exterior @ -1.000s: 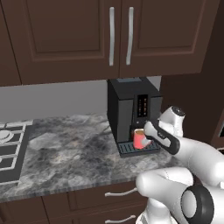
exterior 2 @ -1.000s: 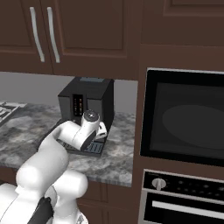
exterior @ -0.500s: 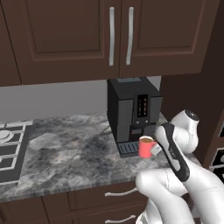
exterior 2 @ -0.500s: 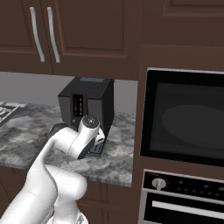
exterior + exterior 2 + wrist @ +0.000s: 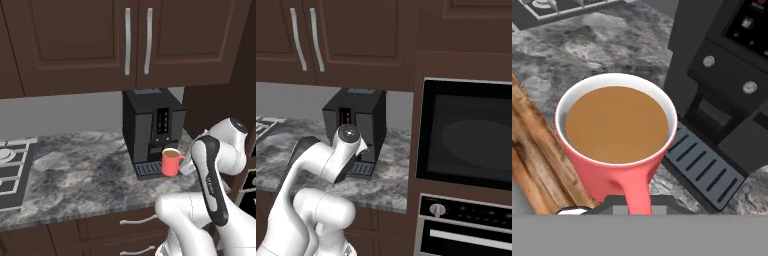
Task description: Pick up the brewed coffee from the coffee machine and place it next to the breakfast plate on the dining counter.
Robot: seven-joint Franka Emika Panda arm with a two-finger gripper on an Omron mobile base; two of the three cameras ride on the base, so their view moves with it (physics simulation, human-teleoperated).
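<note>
The brewed coffee (image 5: 170,162) is a small red mug full of brown liquid, hanging just in front of and to the right of the coffee machine's (image 5: 152,129) slatted drip tray (image 5: 148,170). My gripper (image 5: 185,164) is shut on its side handle from the right. The hand view looks down into the mug (image 5: 616,128), with its handle pinched at my gripper (image 5: 639,205) and the black coffee machine (image 5: 724,70) and drip tray (image 5: 704,168) to the right. The breakfast plate and the dining counter are out of view.
The machine stands on a grey marbled worktop (image 5: 80,175) under dark wood wall cabinets (image 5: 135,40). A stove top (image 5: 12,172) lies at the far left. A tall unit with a built-in oven (image 5: 471,142) closes the right side. Drawers (image 5: 135,220) run below the worktop edge.
The mug has come off the drip tray, moving right and toward me with the hand. The jaws closed on its handle about a second ago.
</note>
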